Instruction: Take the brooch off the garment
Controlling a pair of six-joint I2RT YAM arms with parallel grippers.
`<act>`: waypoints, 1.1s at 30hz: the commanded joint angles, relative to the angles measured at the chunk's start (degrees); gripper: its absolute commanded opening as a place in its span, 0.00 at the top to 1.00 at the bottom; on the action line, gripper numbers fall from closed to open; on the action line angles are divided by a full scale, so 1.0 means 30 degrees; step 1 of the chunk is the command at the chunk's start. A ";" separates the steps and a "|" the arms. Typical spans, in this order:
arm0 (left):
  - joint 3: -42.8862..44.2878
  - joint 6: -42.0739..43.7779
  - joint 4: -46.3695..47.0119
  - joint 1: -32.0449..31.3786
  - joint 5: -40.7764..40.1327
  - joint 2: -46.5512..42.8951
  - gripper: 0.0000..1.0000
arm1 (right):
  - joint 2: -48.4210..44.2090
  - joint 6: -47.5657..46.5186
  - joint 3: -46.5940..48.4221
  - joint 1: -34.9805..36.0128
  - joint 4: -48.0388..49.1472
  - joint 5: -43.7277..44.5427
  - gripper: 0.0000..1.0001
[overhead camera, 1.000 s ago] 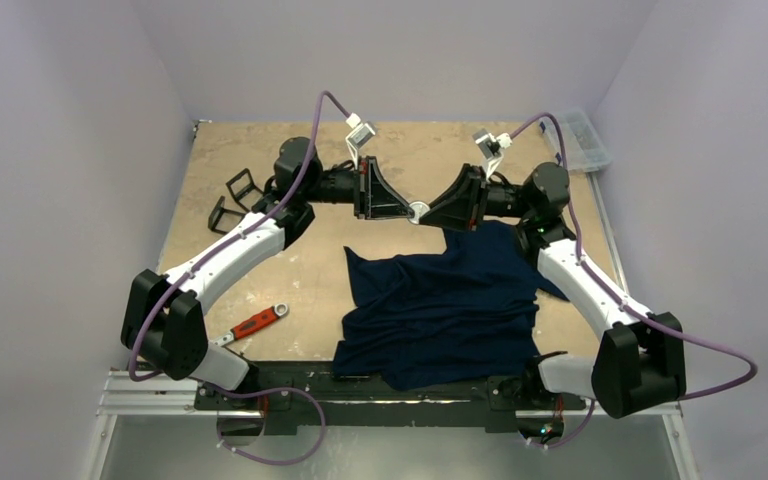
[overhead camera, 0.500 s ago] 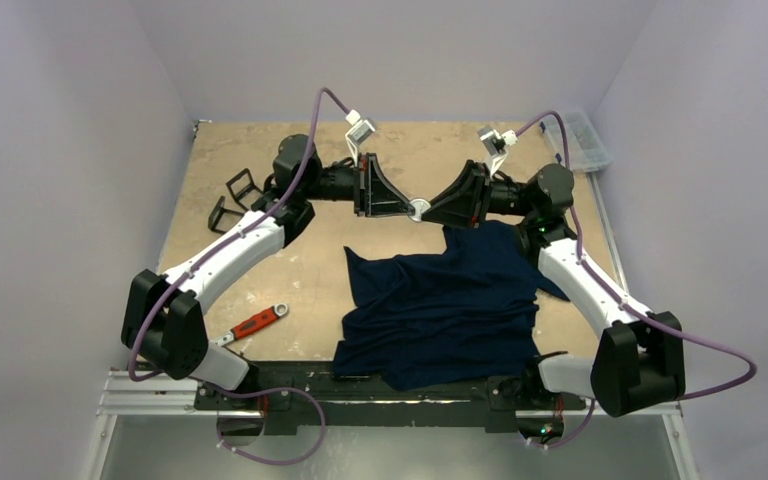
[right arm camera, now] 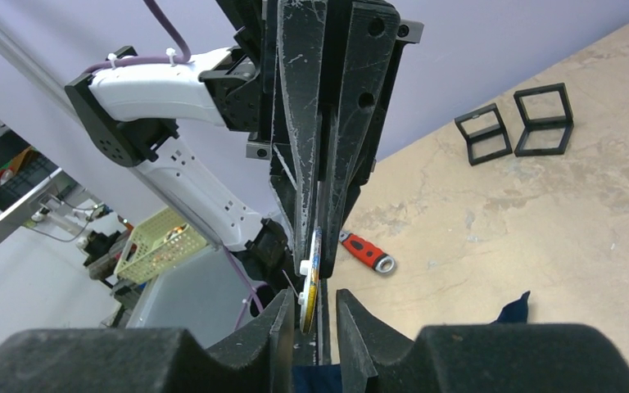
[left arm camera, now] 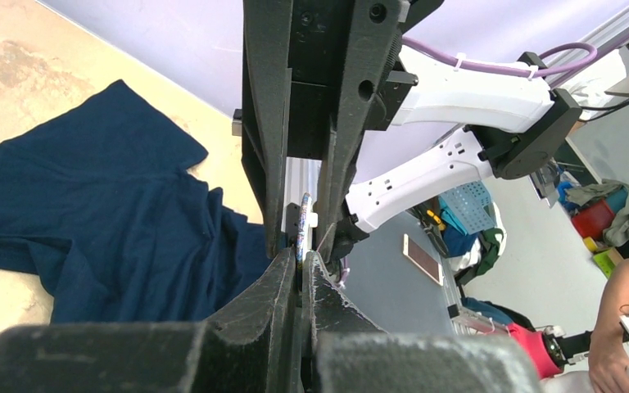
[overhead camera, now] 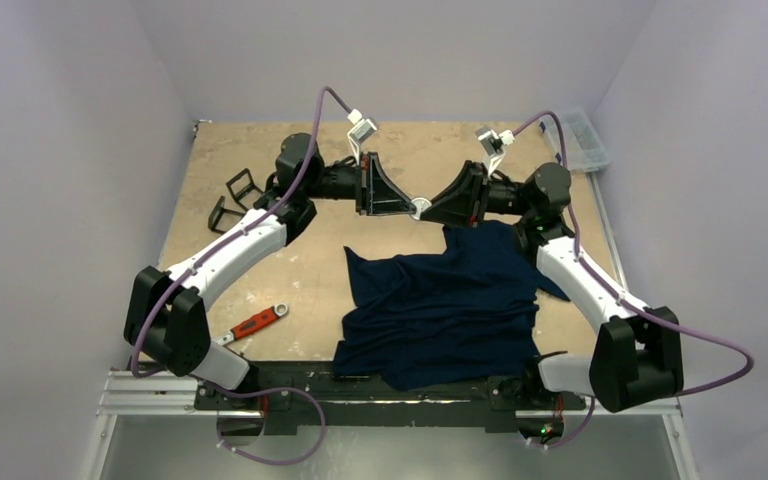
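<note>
The brooch (overhead camera: 419, 208), a small round white-backed disc, is held in the air between the two grippers above the far middle of the table. My left gripper (overhead camera: 409, 207) is shut on its edge; in the left wrist view the brooch (left arm camera: 301, 225) stands edge-on at the gripper's (left arm camera: 300, 258) tips. My right gripper (overhead camera: 429, 210) is open around the brooch (right arm camera: 312, 278); in the right wrist view its jaws (right arm camera: 313, 296) stand apart with a gap on one side. The dark navy T-shirt (overhead camera: 440, 305) lies crumpled on the table below, apart from the brooch, and shows in the left wrist view (left arm camera: 106, 221).
A red-handled tool (overhead camera: 255, 323) lies at the near left, also in the right wrist view (right arm camera: 366, 251). Two black frames (overhead camera: 235, 198) stand at the far left. A clear plastic bin (overhead camera: 582, 138) sits at the far right corner.
Both grippers stay tip to tip at the brooch. The right wrist has shifted slightly; the T-shirt has not moved.
</note>
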 commanded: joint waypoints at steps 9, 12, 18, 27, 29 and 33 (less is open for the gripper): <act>0.1119 0.2026 -0.0834 -0.0202 -0.0138 -0.0218 1.00 | 0.0694 0.0322 0.0741 -0.0039 0.0569 0.0000 0.81; 0.1180 0.2427 -0.1224 -0.0202 -0.0290 -0.0256 1.00 | 0.0863 0.1355 0.0665 -0.0044 0.1776 -0.0147 0.77; 0.1119 0.1714 -0.0975 -0.0007 -0.0663 -0.0085 1.00 | 0.0798 0.1716 0.0383 -0.0075 0.2743 -0.0435 0.70; 0.1148 0.1986 -0.0900 -0.0026 -0.0470 -0.0071 1.00 | 0.0723 0.1641 0.0295 -0.0142 0.2599 -0.0103 0.75; 0.1156 0.2316 -0.1140 -0.0034 -0.0493 -0.0170 1.00 | 0.0824 0.1785 0.0332 -0.0229 0.2625 0.0058 0.77; 0.1241 0.2740 -0.1636 -0.0063 -0.0717 -0.0295 1.00 | 0.1221 0.2942 0.0258 -0.0500 0.3461 0.0425 0.77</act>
